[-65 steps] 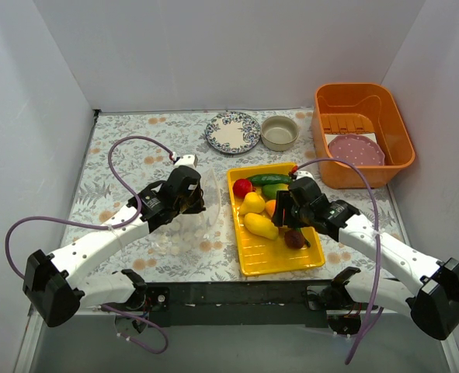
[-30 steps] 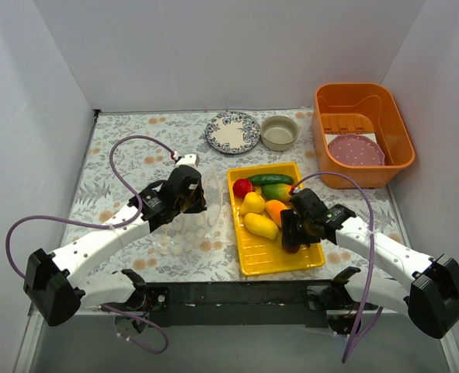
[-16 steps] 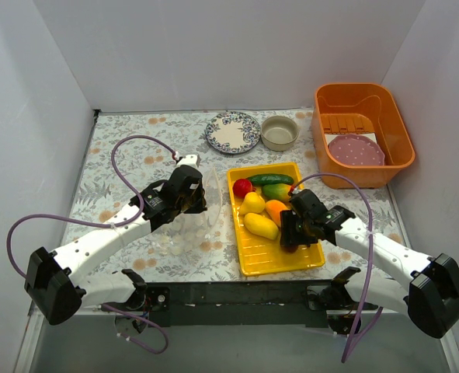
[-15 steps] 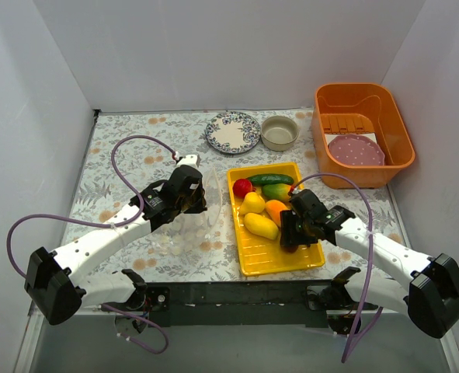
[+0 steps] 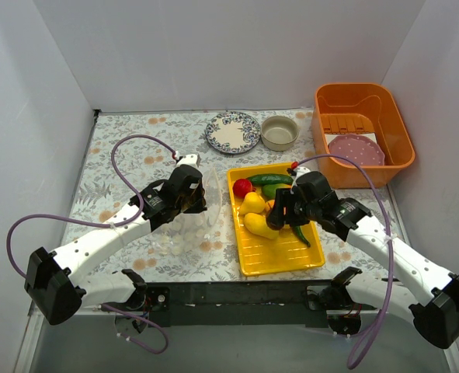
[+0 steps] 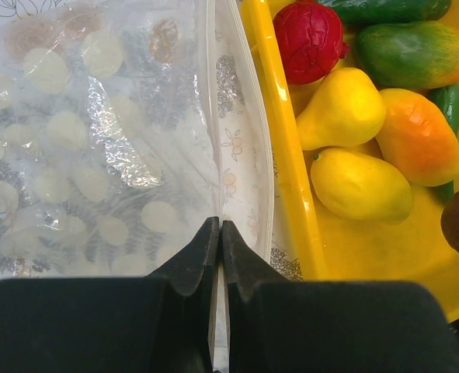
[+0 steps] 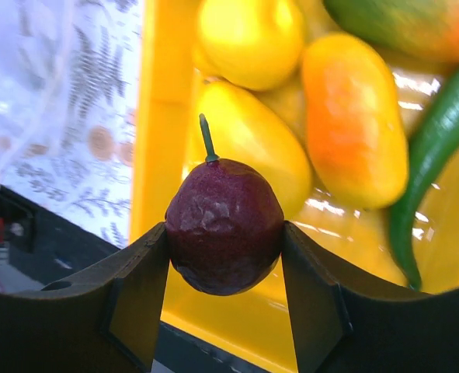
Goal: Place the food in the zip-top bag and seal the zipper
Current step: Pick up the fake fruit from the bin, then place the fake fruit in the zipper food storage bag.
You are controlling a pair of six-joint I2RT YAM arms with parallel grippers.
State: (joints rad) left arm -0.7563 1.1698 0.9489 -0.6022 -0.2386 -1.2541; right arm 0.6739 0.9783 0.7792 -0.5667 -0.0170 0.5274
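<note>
Your right gripper [image 7: 223, 268] clamps the dark purple fruit [image 7: 224, 221], yellow tray [image 7: 161, 109] below it. Your left gripper [image 6: 217, 233] pinches the zipper [image 6: 210, 109] of the zip-top bag [image 6: 97, 140].

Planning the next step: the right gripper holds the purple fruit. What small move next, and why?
Probably carry the purple fruit left over the yellow tray rim toward the zip-top bag mouth: the right gripper is shut on it above the tray, while the left gripper pinches the zipper.
</note>
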